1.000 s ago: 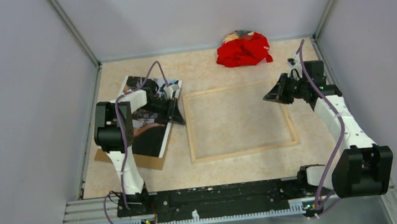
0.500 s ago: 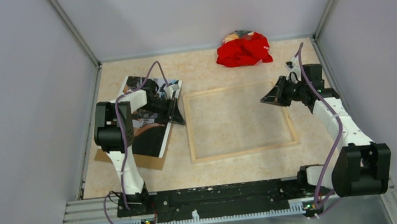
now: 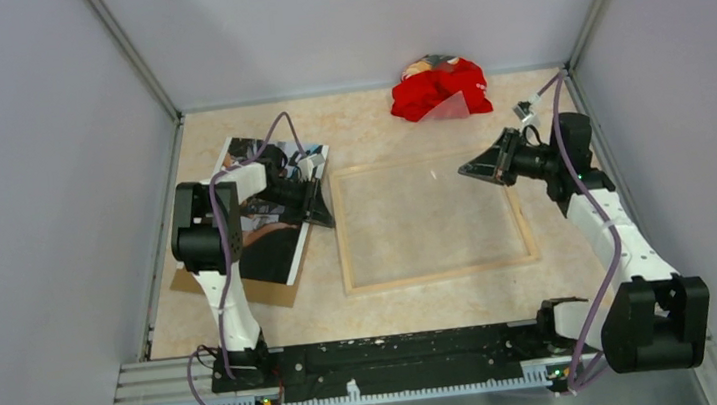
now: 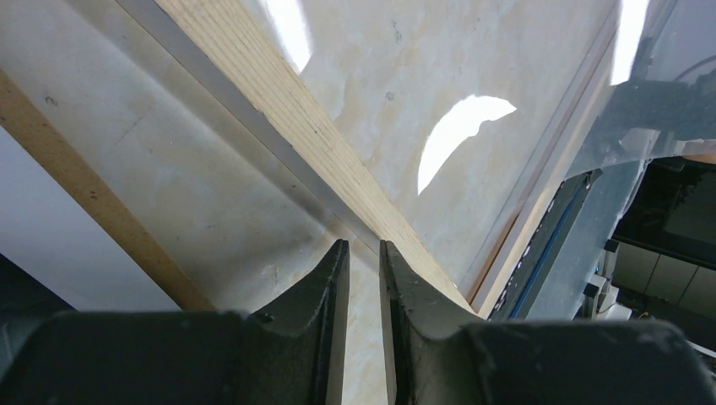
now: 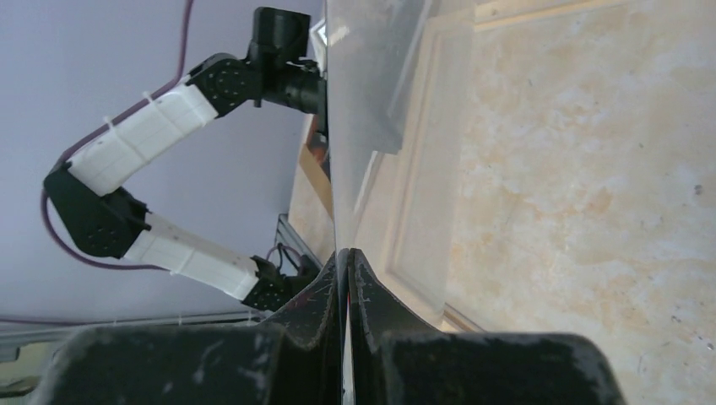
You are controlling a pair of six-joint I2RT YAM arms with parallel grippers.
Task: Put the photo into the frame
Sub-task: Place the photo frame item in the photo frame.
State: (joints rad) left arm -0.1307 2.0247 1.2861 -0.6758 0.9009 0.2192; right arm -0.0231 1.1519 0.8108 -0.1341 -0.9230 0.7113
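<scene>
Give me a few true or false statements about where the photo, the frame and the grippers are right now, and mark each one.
1. The photo lies inside the frame. False: it lies left of the frame, on a brown board.
2. The right gripper is shut on the edge of a clear sheet. True.
3. A red cloth lies near the far wall. True.
4. The frame shows its white side. False: bare wood faces up.
5. The left gripper is at the frame's right rail. False: it is at the left rail.
</scene>
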